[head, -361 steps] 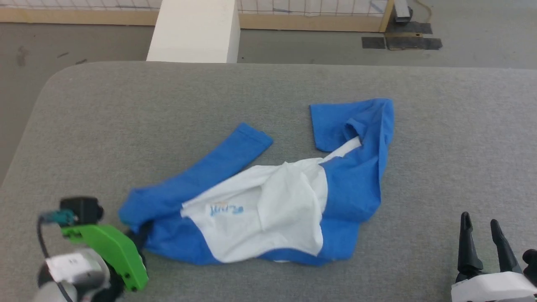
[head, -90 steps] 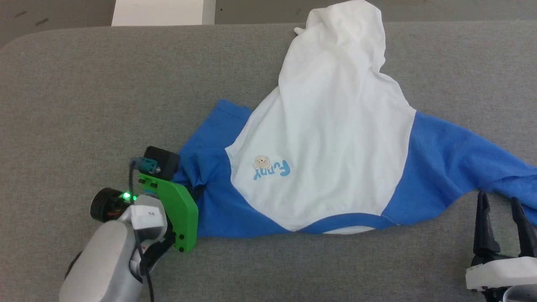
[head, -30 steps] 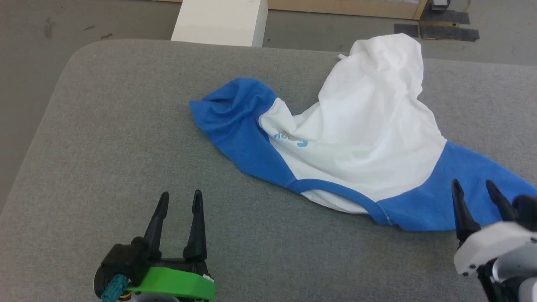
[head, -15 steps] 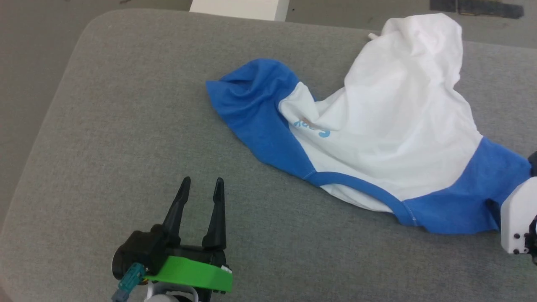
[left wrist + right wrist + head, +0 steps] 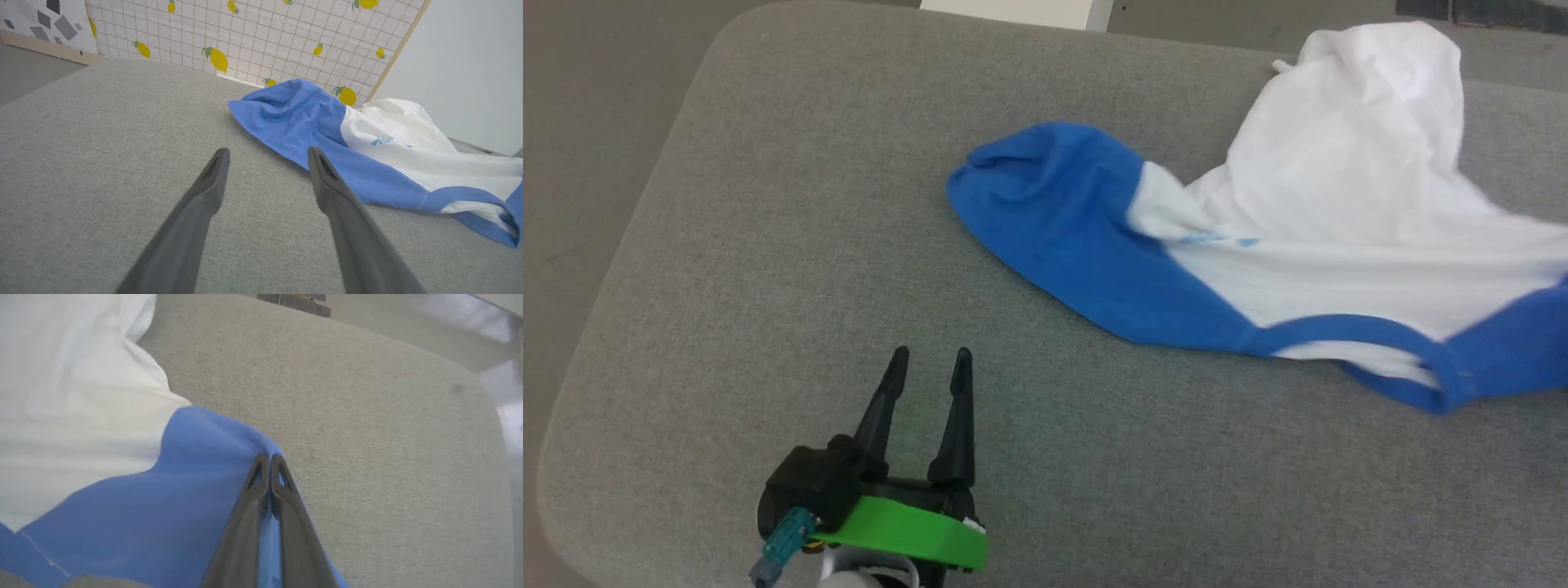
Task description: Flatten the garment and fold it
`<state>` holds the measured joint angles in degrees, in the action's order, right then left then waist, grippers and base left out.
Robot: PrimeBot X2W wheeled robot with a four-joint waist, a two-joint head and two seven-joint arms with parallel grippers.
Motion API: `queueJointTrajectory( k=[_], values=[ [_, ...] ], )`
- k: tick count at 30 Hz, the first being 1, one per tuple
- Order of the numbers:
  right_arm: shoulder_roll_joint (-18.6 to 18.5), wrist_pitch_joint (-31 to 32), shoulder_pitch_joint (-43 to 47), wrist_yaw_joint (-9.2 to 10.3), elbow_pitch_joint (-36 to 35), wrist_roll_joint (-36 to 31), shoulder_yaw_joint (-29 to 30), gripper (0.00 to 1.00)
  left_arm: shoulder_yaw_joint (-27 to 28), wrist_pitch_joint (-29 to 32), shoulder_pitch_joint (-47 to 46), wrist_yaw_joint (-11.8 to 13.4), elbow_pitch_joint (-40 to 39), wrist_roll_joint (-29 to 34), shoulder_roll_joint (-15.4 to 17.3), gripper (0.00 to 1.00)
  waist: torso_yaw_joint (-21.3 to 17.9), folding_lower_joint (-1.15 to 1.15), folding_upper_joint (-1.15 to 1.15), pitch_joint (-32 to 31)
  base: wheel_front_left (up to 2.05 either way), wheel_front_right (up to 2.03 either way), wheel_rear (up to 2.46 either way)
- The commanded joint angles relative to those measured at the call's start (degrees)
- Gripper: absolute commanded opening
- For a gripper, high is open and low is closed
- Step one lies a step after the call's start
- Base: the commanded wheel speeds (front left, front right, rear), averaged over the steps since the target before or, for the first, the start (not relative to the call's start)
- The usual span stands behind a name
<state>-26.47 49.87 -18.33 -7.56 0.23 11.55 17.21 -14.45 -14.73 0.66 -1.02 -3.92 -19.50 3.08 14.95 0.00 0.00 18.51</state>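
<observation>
Right wrist view: the right gripper (image 5: 269, 458) has its two fingers pressed together on a fold of blue cloth. It is pinching the garment (image 5: 192, 498) at a blue sleeve or shoulder part, and creases fan out from the pinch. Beyond it, the white body spreads away across the grey padded surface (image 5: 367, 416).

Head view: the garment lies rumpled toward the right side of the surface. Its white body is bunched at the far edge, its blue neck trim faces the robot, and the other blue shoulder is heaped at its left end. The left gripper (image 5: 929, 356) stands wide and empty over bare surface, well apart from that heap.

Judgement: flattening is in hand and folding has not begun. The next move calls for the right arm to open and let go of its blue end. The left gripper should go to the opposite blue heap to take it.
</observation>
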Motion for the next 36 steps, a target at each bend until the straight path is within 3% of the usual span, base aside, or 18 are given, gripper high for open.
queueJointTrajectory(
  k=[1,3,6,9,14,18,28,36],
  values=[
    [-1.4,-0.5,-1.2,0.08,0.6,-1.4,1.3,0.0,-0.5,-0.3,-1.2,-0.4,0.3,-0.4,-0.2,1.0,1.7,0.0,0.0,2.0,0.0,0.0,0.0],
    [-3.5,-1.1,-1.7,0.08,2.5,-2.8,1.9,0.0,-1.3,-0.3,-1.8,-0.4,0.6,-0.7,-0.2,1.0,2.7,0.0,0.0,3.0,0.0,0.0,0.0],
    [-3.5,-3.3,-3.1,0.08,6.7,-3.2,3.4,0.0,-2.2,-0.3,-2.5,-0.5,1.3,-1.1,-0.2,1.0,4.0,0.0,0.0,4.4,0.0,0.0,0.0],
    [-1.7,-6.4,-4.4,0.08,11.3,-4.6,3.7,1.0,-2.7,-0.3,-3.1,-0.7,2.1,-1.2,-0.2,1.0,4.8,0.0,0.0,4.9,0.0,0.0,0.0],
    [1.3,-12.0,-6.3,0.08,16.3,-5.3,1.7,1.0,-3.0,-0.3,-3.0,-0.5,3.1,-1.2,-0.2,1.0,4.0,0.0,0.0,3.0,0.0,0.0,0.0],
    [0.9,-12.7,-6.9,0.08,15.6,-3.0,-1.4,1.0,-2.5,-0.3,-1.9,-0.9,4.0,-0.9,-0.2,1.0,1.9,0.0,0.0,-0.5,0.0,0.0,0.0],
    [1.0,-3.9,-1.2,0.08,-4.3,6.9,-7.8,1.0,-1.0,-0.3,1.4,-1.2,4.8,-0.8,-0.2,1.0,-3.2,0.0,0.0,-7.5,0.0,0.0,0.0],
    [2.9,3.8,4.9,0.08,-16.2,13.3,-18.3,1.0,-1.2,-0.3,1.8,-1.0,4.2,-1.3,-0.2,1.0,-2.6,0.0,0.0,-7.5,0.0,0.0,0.0]
  ],
)
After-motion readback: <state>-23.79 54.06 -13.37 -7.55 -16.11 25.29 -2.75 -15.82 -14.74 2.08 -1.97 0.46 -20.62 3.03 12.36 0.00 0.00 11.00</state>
